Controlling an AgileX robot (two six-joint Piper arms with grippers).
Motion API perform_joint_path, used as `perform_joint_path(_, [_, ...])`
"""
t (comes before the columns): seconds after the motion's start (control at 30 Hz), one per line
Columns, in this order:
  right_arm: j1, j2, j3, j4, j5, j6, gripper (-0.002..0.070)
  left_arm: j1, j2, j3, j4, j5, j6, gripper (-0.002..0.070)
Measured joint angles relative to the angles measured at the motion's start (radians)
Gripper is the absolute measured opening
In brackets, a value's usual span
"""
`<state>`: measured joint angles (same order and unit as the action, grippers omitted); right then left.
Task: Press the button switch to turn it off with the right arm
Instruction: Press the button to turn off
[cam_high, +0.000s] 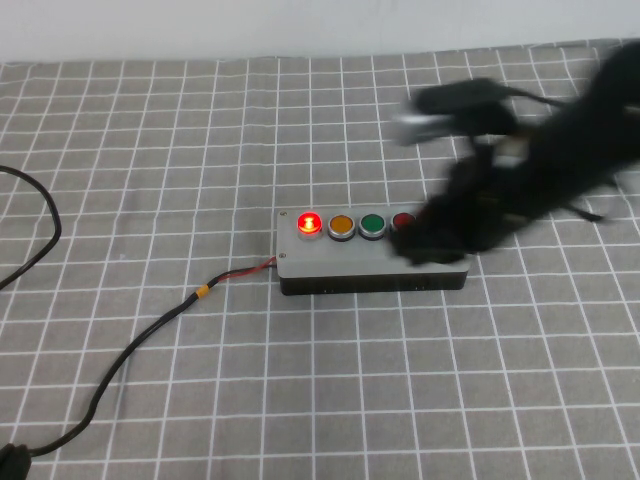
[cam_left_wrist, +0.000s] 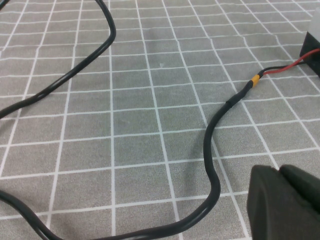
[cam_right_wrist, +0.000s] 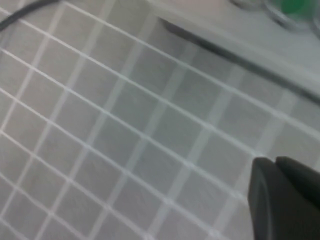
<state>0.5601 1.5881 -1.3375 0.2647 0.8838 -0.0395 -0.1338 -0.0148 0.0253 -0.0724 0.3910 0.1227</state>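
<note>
The right end effector (cam_high: 432, 243) hovers over the grey box's right end; its finger state is unclear. The glowing button switch (cam_high: 310, 223) sits well to its left. The left end effector (cam_left_wrist: 285, 205) hangs beside a black cable (cam_left_wrist: 212, 165), state unclear.

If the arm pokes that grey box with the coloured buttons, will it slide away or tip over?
Tipping seems unlikely: the button box is low, wide and lies flat on the cloth. A downward press should mostly pin it; a sideways nudge might slide it, since it looks small and the cable lies slack. The right gripper hangs over its right end; the left gripper sits near the cable.
</note>
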Motion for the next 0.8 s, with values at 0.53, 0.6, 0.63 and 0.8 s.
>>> perform_joint_path(0.53, [0.075,0.491,-0.586,-0.027,0.039,0.009,-0.0016,0.0,0.0,0.0,0.0,0.0,0.0,-0.0003])
perform_joint_path(0.6, [0.075,0.521,-0.618,-0.03,0.041,0.009,-0.0016,0.0,0.0,0.0,0.0,0.0,0.0,-0.0003])
perform_joint_path(0.63, [0.075,0.534,-0.629,-0.034,0.041,0.009,-0.0016,0.0,0.0,0.0,0.0,0.0,0.0,-0.0003])
perform_joint_path(0.8, [0.075,0.565,-0.647,-0.06,0.055,0.013,-0.0016,0.0,0.0,0.0,0.0,0.0,0.0,-0.0003])
